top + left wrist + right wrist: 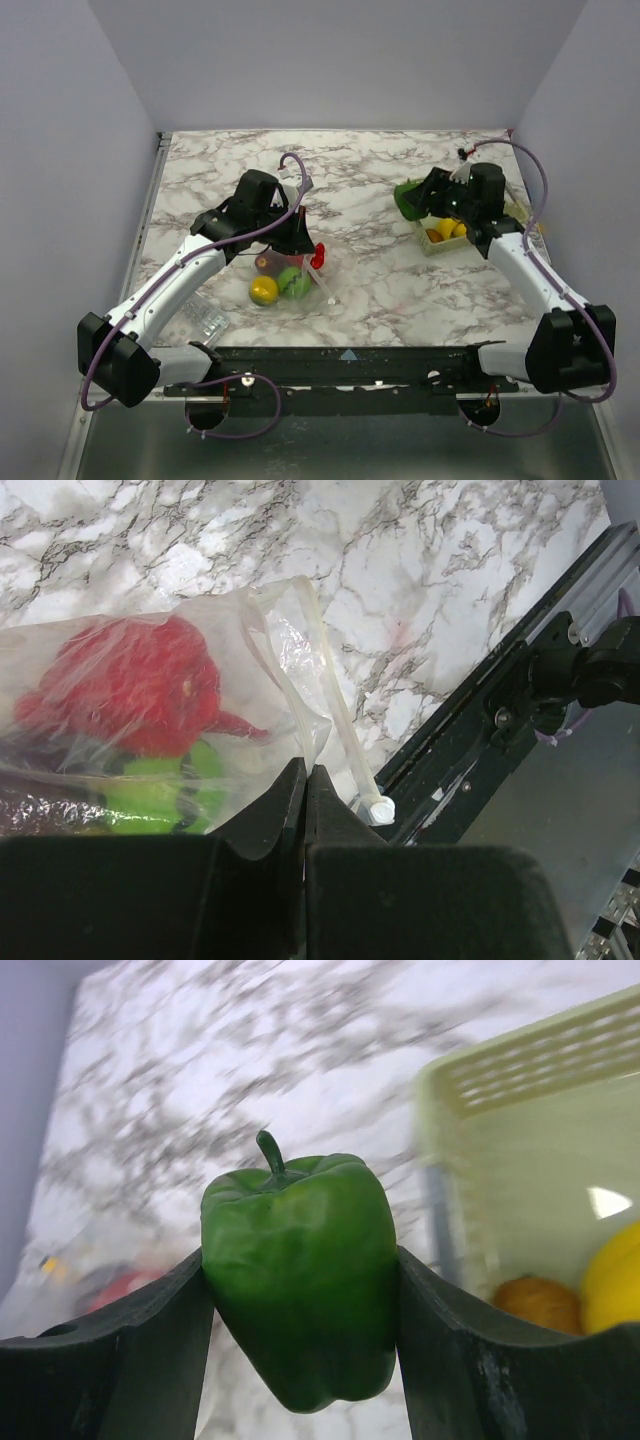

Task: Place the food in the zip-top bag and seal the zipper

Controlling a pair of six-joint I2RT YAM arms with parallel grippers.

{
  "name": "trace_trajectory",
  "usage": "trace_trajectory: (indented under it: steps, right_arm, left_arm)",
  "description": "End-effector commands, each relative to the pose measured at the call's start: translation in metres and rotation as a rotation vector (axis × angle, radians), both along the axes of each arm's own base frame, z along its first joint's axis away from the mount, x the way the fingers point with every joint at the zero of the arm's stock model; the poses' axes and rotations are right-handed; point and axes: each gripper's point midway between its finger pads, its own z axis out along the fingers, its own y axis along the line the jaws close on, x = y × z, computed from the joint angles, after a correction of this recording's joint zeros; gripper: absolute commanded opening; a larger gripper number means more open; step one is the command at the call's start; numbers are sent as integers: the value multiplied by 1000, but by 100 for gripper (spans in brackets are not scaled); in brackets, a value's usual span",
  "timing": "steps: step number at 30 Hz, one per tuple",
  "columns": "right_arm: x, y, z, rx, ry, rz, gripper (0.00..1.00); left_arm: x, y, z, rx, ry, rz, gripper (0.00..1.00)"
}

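One green pepper (298,1295): upper right of top view, clear of the table (400,290), clamped by its flanks in the right gripper (300,1258), jaws at middling width around it.
Pepper axis: stem-to-base line upright in right wrist view, stem on top.
Zip-top bag (285,278): centre left of top view, lying on the marble, with red, green and yellow food inside.
Zipper (335,710): pale strip from upper middle to lower right of left wrist view; mouth judged to face frame right in top view.
Left gripper (305,780): pinched tight on the bag's film just beside the zipper.
Step in hand: carrying the pepper to the mouth.
Doing it well: travel low toward centre, enter base first along the bag's length, release only past the zipper, with the left pinch raised so the mouth gapes.
Basket (540,1070): just beside the pepper, yellow and orange pieces inside.
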Motion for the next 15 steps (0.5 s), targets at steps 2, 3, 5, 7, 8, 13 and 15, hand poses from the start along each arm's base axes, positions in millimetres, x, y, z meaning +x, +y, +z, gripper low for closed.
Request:
trace_trajectory:
  steps: [2, 3, 5, 7, 8, 13, 15]
  right_arm:
    - [-77, 100, 38, 225, -106, 451, 31]
    - [-90, 114, 42, 234, -128, 512, 32]
    - [-115, 139, 44, 239, -157, 615, 32]
    - [-136, 159, 38, 258, -156, 693, 32]
    - [-143, 165, 35, 271, -157, 717, 32]
    - [-163, 188, 2, 267, -77, 783, 32]
    - [-169, 199, -8, 258, -58, 804, 32]
  left_arm:
    - [-2, -2, 9, -34, -11, -15, 0]
    - [-2, -3, 9, -35, -11, -15, 0]
    - [-3, -3, 10, -38, -12, -16, 0]
    - [-4, -3, 10, -42, -10, -18, 0]
    - [-3, -3, 10, -42, -11, -17, 0]
    - [-4, -2, 12, -43, -20, -15, 0]
    - [-3, -2, 12, -42, -23, -13, 0]
